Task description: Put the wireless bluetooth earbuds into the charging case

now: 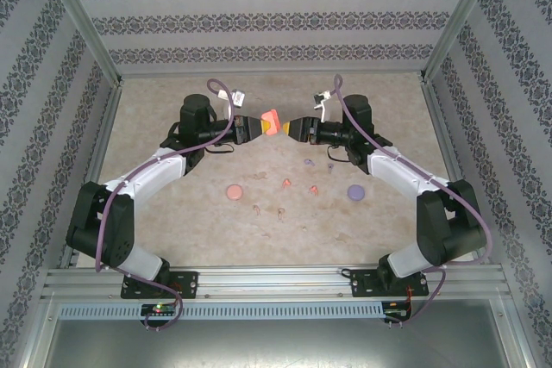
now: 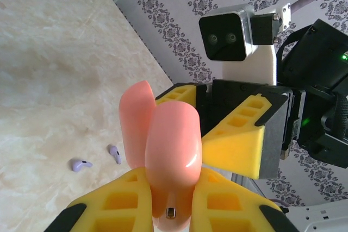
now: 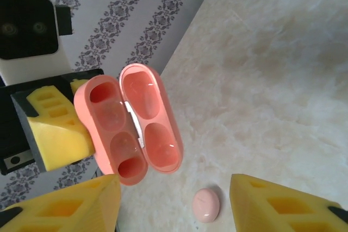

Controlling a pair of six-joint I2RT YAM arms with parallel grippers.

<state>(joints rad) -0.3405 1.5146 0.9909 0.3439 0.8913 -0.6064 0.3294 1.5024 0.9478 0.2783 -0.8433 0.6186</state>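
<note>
A coral-pink charging case [image 1: 270, 120] hangs above the table's far middle with its lid swung open, and my left gripper [image 1: 259, 127] is shut on its base. In the left wrist view the case [image 2: 171, 150] stands between my yellow fingers [image 2: 125, 199]. The right wrist view looks into the open case [image 3: 130, 123], whose wells are empty. My right gripper [image 1: 289, 127] faces it from the right, open [image 3: 174, 199], nothing between its fingers. Tiny earbuds lie on the table: coral [image 1: 286, 182], pale pink [image 1: 257, 208] and purple [image 1: 307, 161], the purple pair also in the left wrist view [image 2: 80, 164].
A closed pink case [image 1: 234, 191] lies left of the earbuds, seen below my right gripper too [image 3: 206, 205]. A closed purple case [image 1: 354, 192] lies to the right. Patterned walls and metal posts [image 1: 95, 49] enclose the table.
</note>
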